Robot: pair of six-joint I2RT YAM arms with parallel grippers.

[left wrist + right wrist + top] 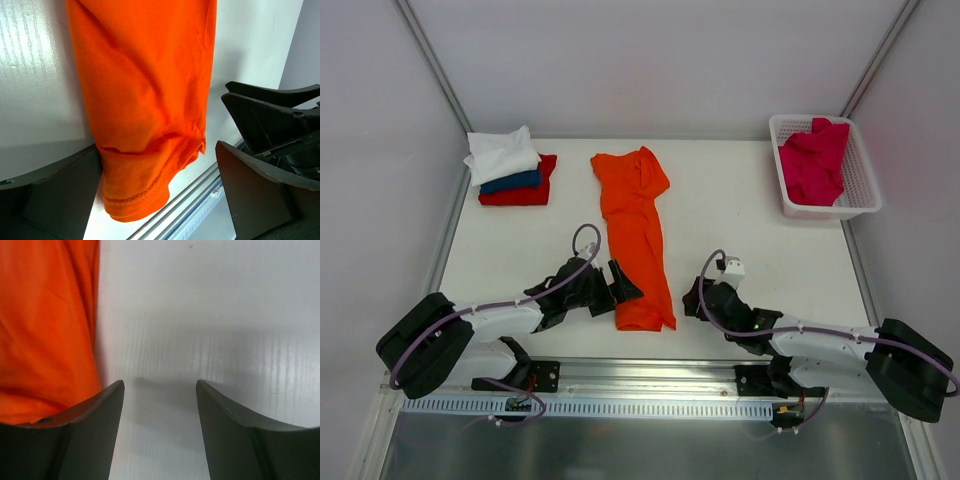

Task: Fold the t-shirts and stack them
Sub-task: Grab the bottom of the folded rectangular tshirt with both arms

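The orange t-shirt (635, 235) lies folded into a long strip down the middle of the table. My left gripper (620, 285) is open at its near left corner. In the left wrist view the shirt's hemmed end (145, 125) lies between the wide-apart jaws of the left gripper (157, 160). My right gripper (694, 296) is open and empty just right of the shirt's near end. In the right wrist view the right gripper (160, 385) is over bare table, with the orange cloth (45, 330) at the left. White (502, 153), dark blue (512, 181) and red (523, 193) shirts are stacked back left.
A white lattice basket (861, 180) at the back right holds a crumpled crimson-pink shirt (813, 160). The white table (740, 220) has walls on three sides and a metal rail (650, 372) along the near edge. The right arm's fingers (270, 112) show in the left wrist view.
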